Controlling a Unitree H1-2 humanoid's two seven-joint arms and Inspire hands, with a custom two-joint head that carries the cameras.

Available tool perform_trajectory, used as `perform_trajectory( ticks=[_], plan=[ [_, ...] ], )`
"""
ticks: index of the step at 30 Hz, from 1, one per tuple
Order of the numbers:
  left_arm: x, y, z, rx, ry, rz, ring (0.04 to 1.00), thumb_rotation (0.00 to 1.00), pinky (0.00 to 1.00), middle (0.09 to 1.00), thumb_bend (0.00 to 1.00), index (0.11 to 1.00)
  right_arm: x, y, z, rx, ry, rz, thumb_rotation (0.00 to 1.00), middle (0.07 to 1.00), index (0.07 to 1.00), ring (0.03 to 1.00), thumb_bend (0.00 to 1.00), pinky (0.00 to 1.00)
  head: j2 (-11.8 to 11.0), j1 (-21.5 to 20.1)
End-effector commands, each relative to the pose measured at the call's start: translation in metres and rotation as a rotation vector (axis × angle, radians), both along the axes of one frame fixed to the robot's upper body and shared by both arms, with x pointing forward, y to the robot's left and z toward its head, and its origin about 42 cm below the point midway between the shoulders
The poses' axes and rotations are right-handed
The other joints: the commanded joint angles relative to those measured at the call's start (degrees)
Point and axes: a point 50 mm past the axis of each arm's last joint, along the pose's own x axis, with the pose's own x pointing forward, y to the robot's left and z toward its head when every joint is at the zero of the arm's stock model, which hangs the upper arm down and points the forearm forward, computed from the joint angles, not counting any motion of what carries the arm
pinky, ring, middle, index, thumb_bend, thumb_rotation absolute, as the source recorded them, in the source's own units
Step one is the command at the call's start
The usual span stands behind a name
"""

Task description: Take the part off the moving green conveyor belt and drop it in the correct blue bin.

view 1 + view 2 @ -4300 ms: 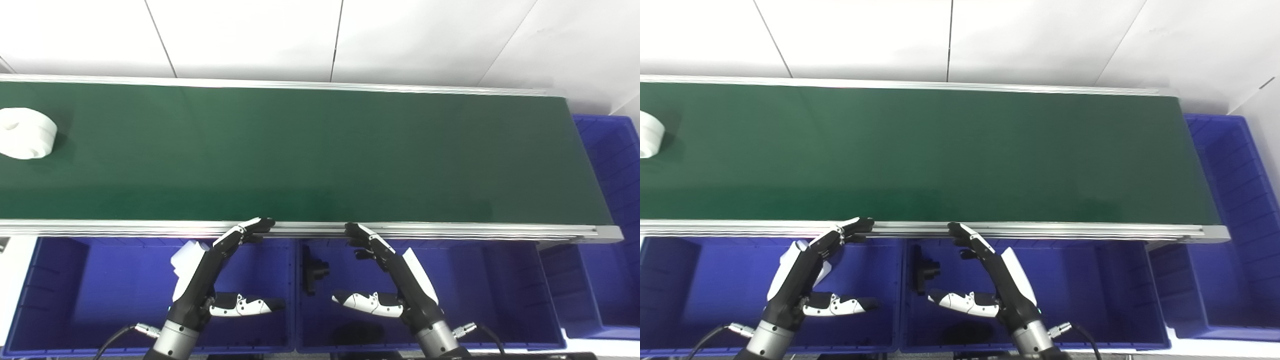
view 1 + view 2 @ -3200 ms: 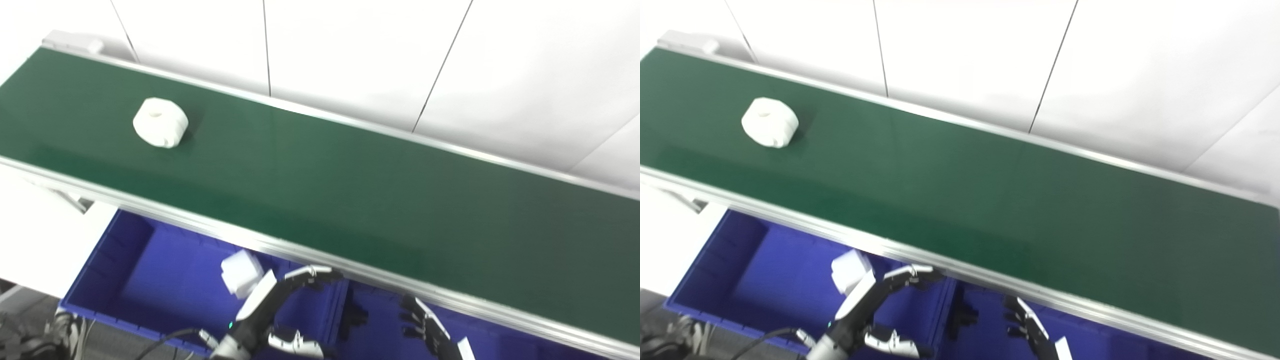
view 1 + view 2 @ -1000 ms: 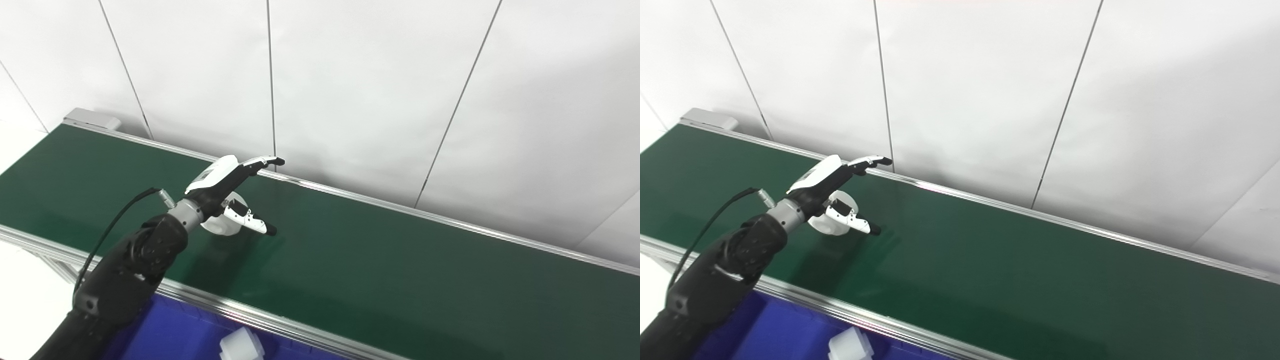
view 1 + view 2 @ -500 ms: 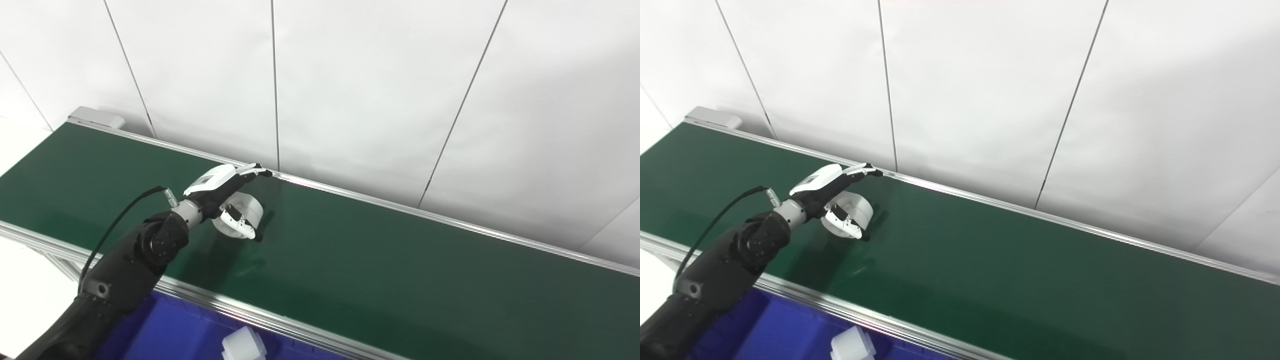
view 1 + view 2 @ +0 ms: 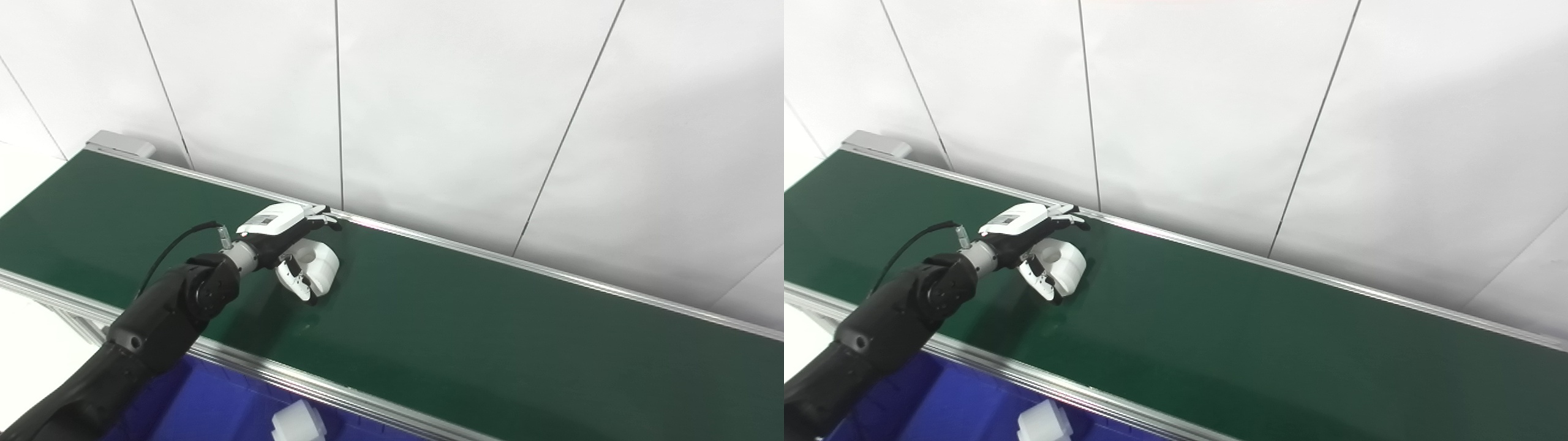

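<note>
A white round part (image 5: pixel 316 267) with a hollow in its top sits on the green conveyor belt (image 5: pixel 490 331), near the far rail. My left hand (image 5: pixel 293 245) reaches across the belt and cups the part. Its fingers (image 5: pixel 323 214) stretch over the part's far side, and the thumb (image 5: pixel 298 283) curls at its near left side. The fingers are apart and are not closed on the part. The hand also shows in the right eye view (image 5: pixel 1038 244), as does the part (image 5: pixel 1063 262). My right hand is out of view.
A blue bin (image 5: pixel 202 407) lies below the belt's near rail (image 5: pixel 294 376) at the bottom left, with a white block (image 5: pixel 298 424) in it. A white panelled wall (image 5: pixel 429 110) rises right behind the belt.
The camera turned left and up. My left hand moved from the near rail, reached over the belt and lowered around the part. The part rode rightwards on the belt. The thumb curled downwards.
</note>
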Motion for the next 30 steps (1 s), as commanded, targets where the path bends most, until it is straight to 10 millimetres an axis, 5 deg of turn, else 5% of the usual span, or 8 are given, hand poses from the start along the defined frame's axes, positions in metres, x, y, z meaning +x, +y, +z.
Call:
perform_trajectory(
  ticks=[1,3,6,18,24,30],
  plan=[
    [0.002,0.004,0.001,-0.026,-0.028,0.008,0.530,0.00,0.53,0.650,0.54,0.656,0.001,0.001,0.010,0.041,-0.072,0.005,0.29,0.785,0.822,0.752,0.72,0.63,0.1,-0.2],
    [0.000,-0.001,-0.005,-0.064,-0.052,-0.002,0.441,0.00,0.45,0.555,0.51,0.564,0.000,0.001,0.010,0.041,-0.072,0.000,0.30,0.785,0.820,0.757,0.72,0.65,0.2,-0.2],
    [-0.003,-0.007,-0.012,-0.141,-0.082,-0.003,0.454,0.00,0.47,0.518,0.50,0.487,0.000,0.000,0.010,0.035,-0.074,0.001,0.30,0.784,0.821,0.753,0.72,0.64,0.4,-0.2],
    [-0.010,-0.014,-0.007,-0.164,-0.093,-0.016,0.432,0.00,0.45,0.503,0.50,0.499,-0.001,0.004,0.013,0.030,-0.086,0.005,0.32,0.787,0.823,0.753,0.71,0.63,1.5,-0.9],
    [-0.022,-0.007,0.006,-0.217,-0.113,-0.017,0.457,0.00,0.47,0.513,0.50,0.478,-0.001,0.008,0.018,0.037,-0.098,0.008,0.33,0.793,0.831,0.768,0.71,0.65,4.8,-3.4],
    [-0.056,-0.003,0.029,-0.372,-0.218,-0.054,0.438,0.00,0.44,0.503,0.50,0.499,-0.002,0.013,0.030,0.036,-0.116,0.006,0.31,0.794,0.838,0.773,0.72,0.68,10.8,-9.4]
  ],
)
